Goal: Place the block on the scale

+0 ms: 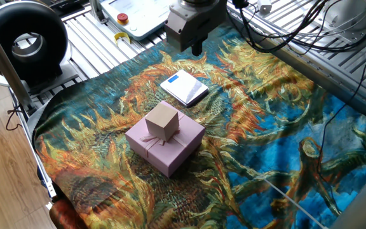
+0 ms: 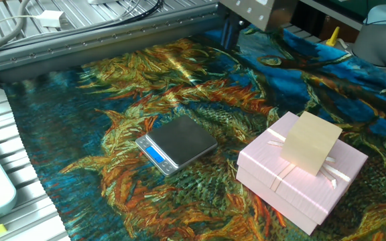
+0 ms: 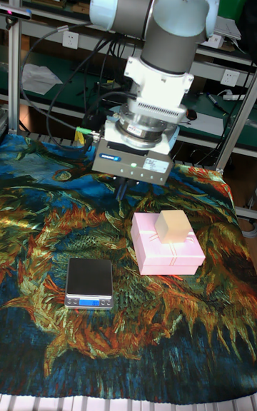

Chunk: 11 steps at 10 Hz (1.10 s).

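Sitting on top of pink-lilac gift box with ribbon bow [image 1: 165, 144]: small matte tan cardboard cube, the block [image 1: 162, 121], turned a bit off the box's edges. Same stack clear in the other fixed view and the tall fixed view. Thin flat silver slab with dark platform and blue display strip, the scale [image 2: 177, 144], bare on the cloth, near the box but apart from it.

Tall fixed view only: full grey-and-silver UR5 arm [image 3: 158, 22] with blue-labelled tool body, hanging above the cloth behind the box. One fixed view: tool [image 1: 197, 46] at top edge, above the cloth beyond the scale, dark finger poking down. Other fixed view: just a metal plate and dark finger stub at top edge. Tool touching nothing, holding nothing; finger gap hidden, can't tell how far open.

Desk [image 1: 94, 25] of ribbed aluminium slats, covered by blue-and-orange sunflower-print cloth [image 1: 265, 140]. Black ring-shaped unit [image 1: 24, 41] at desk corner, black cables [image 1: 297, 28] along far side, wooden floor [image 1: 5, 184] beside it.
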Each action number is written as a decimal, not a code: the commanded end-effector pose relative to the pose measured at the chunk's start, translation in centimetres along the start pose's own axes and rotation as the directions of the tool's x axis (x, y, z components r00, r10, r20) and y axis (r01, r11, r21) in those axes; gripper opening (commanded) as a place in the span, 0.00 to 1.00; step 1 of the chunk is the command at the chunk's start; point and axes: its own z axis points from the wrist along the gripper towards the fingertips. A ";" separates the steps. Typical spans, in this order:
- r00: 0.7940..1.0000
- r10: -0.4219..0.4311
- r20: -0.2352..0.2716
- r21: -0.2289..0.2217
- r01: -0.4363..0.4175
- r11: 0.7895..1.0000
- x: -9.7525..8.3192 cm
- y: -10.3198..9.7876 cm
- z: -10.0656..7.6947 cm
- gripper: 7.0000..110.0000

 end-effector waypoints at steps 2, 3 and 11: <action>0.997 -0.070 0.041 0.006 0.070 0.998 -0.1 2.3 -0.9 0.00; 0.995 -0.083 0.057 -0.002 0.084 0.996 -0.1 3.5 -0.7 0.00; 0.997 -0.018 0.076 -0.025 0.020 0.999 1.3 11.2 -1.4 0.00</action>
